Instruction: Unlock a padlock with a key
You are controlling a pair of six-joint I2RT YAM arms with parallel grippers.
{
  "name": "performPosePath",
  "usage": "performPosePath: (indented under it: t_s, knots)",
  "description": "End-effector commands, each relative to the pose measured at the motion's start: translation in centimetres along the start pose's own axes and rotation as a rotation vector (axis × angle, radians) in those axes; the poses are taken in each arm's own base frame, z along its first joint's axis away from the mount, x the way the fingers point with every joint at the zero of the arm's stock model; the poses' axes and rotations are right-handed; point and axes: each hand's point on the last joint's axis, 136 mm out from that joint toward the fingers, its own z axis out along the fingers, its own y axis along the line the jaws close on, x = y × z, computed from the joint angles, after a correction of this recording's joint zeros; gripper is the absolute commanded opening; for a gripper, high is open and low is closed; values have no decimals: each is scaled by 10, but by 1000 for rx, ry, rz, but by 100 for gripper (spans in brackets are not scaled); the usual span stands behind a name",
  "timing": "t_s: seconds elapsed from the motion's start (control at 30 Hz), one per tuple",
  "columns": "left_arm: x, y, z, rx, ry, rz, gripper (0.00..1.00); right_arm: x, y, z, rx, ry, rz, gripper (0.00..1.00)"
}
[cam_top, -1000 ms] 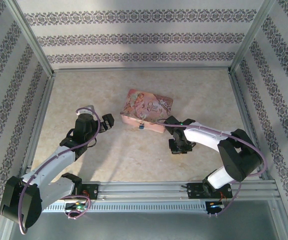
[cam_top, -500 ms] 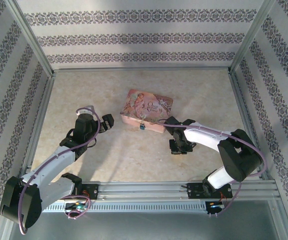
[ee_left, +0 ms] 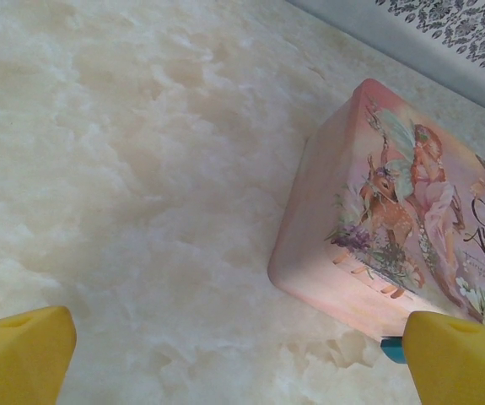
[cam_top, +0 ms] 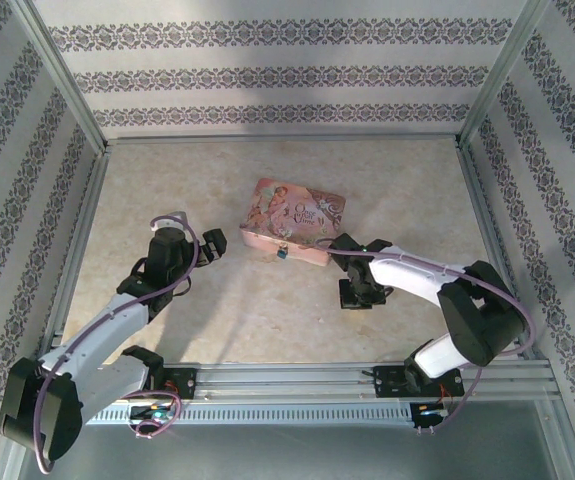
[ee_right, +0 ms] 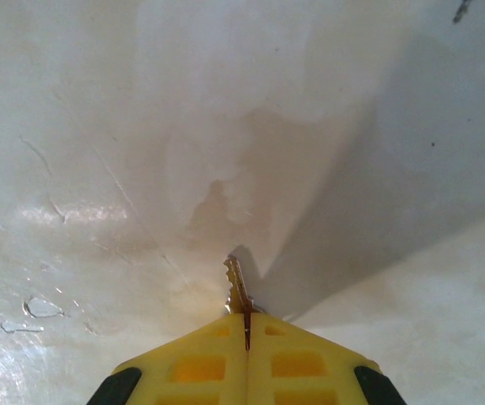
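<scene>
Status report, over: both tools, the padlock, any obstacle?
Left tool open, near pink tin. Right tool shut on key. Padlock at tin's near edge, untouched. No obstacle seen.

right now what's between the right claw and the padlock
Only bare table, in the top view. The right claw, shut on a key, sits apart from the padlock on the near side of the pink tin.

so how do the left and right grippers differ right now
The left gripper is wide open; the right gripper is shut. The left gripper holds nothing, while the right gripper pinches a key whose tip sticks out. The left gripper faces a corner of the pink tin; the right gripper faces bare table. Both are yellow-tipped.
</scene>
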Motion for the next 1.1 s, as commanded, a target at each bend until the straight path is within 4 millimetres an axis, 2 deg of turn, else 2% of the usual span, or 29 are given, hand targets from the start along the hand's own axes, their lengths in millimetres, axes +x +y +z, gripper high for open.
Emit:
performPosePath:
  t_s: [0.0,0.2,0.3,0.4,0.67,0.73,0.77,0.93,1.07]
  knots:
    - [-12,-11,-10,35,-9,-20,99,0,-5,-11,7,-42,-30,0]
    - [-2,-29,-19,103,107,-102,99,-17,8,-48,-76,-170,-119,0]
    - [0,-43,-23,173,143,-145,100,-26,15,-72,-118,-235,-171,0]
    - [2,-61,-26,263,180,-197,96,-35,26,-96,-185,-313,-209,0]
    - [6,-103,-28,476,266,-468,93,-54,69,-165,-397,-489,-299,0]
    - [3,-109,-27,505,268,-561,95,-58,82,-181,-450,-532,-322,0]
    - [1,-111,-26,519,266,-617,100,-60,89,-188,-480,-553,-335,0]
    - [-14,-119,-25,607,265,-893,99,-67,123,-220,-591,-650,-394,0]
    - [-12,-123,-23,600,319,-992,99,-73,146,-238,-642,-704,-433,0]
